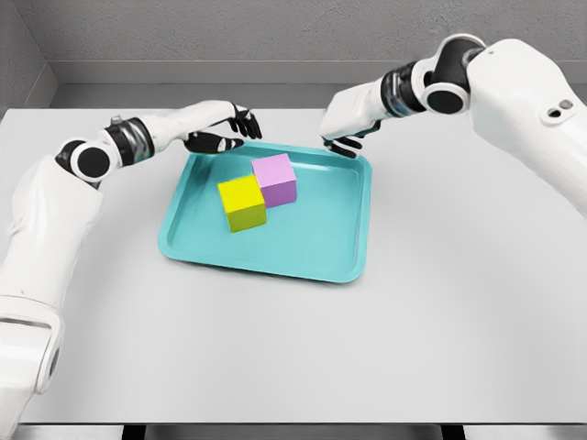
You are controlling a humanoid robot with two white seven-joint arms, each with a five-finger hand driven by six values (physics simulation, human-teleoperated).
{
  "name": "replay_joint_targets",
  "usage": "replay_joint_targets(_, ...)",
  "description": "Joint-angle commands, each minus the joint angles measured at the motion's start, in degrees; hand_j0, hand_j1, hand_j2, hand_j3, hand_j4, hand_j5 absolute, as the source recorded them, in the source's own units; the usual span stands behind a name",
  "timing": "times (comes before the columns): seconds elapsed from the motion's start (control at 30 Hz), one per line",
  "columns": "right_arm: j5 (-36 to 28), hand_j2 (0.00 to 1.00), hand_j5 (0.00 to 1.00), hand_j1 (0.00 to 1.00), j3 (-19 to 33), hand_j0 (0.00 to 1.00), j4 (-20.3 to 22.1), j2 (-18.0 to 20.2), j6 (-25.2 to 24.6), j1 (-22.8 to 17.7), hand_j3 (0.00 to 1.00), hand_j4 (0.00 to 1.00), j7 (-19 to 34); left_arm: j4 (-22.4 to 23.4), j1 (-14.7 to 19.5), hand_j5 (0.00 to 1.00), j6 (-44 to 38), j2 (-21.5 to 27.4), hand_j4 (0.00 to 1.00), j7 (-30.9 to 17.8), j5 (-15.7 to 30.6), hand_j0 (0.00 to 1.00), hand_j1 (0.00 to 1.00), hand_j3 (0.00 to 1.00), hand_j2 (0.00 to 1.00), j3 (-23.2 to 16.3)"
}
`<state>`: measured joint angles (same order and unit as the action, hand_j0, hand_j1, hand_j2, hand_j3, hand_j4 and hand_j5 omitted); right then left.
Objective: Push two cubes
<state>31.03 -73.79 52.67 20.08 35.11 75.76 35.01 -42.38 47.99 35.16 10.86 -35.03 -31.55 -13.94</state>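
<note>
Left arm: you've got it coming in from the lower left, elbow bent, forearm reaching across the surface (pixel 459 330) toward the far left corner of the tray (pixel 348 234).
Left hand (pixel 225 128): look, it hovers just past the tray's far left rim, dark fingers loosely spread and relaxed, nothing in its grasp.
Tray: your teal tray sits at the middle of the pale grey surface, a little skewed, its near edge angled down to the right.
Yellow cube (pixel 242 203): there it is inside the tray, left of centre, sitting flat on the tray floor.
Purple cube (pixel 276 180): right behind and to the right of the yellow one, and the two are touching, corner tucked against side; it lies farther from you, closer to the tray's far rim.
Right hand (pixel 347 142): over on the far right corner of the tray, your fingers point down at the rim, partly curled but holding nothing; whether they touch the rim you cannot tell.
Right arm: it sweeps in from the upper right, big white shoulder at the edge, forearm angled down to the tray.
</note>
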Motion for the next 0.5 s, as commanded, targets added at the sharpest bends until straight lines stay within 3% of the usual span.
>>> replay_joint_targets(0.0,-3.2,0.13,0.13,0.13,-1.7,0.13,4.1,2.1,-0.1,0.0,0.13,0.13,0.0,1.1,0.0,0.51,-0.2,-0.1,0.51,0.0,0.4,0.51,0.51,0.51,0.51,0.2)
replay_joint_targets(0.13,-6.5,0.13,0.13,0.13,-4.3,0.13,4.7,2.2,-0.1,0.1,0.13,0.13,0.0,-3.2,-1.1,0.49,-0.2,0.9,0.49,0.0,1.6,0.49,0.49,0.49,0.49,5.4)
replay_joint_targets(0.23,-6.6,0.14,0.14,0.14,-4.3,0.14,4.5,2.6,-0.1,0.1,0.14,0.14,0.0,-5.6,-2.6,0.49,-0.2,3.0,0.49,0.0,7.4,0.49,0.49,0.49,0.49,6.0)
replay_joint_targets(0.27,-6.6,0.14,0.14,0.14,-4.1,0.14,4.4,2.7,-0.1,0.1,0.14,0.14,0.0,-7.6,-4.4,0.49,-0.2,4.0,0.49,0.0,9.9,0.49,0.49,0.49,0.49,5.9)
replay_joint_targets(0.33,-6.6,0.14,0.14,0.14,-4.0,0.14,4.1,3.2,-0.1,0.2,0.14,0.14,0.0,-15.9,-9.3,0.49,-0.2,8.6,0.49,0.0,16.7,0.49,0.49,0.49,0.49,5.5)
replay_joint_targets(0.47,-6.9,0.14,0.14,0.14,-3.7,0.14,3.2,4.6,-0.1,0.3,0.14,0.14,0.0,-21.3,-13.8,0.48,-0.2,13.0,0.48,0.0,22.8,0.48,0.48,0.48,0.48,5.5)
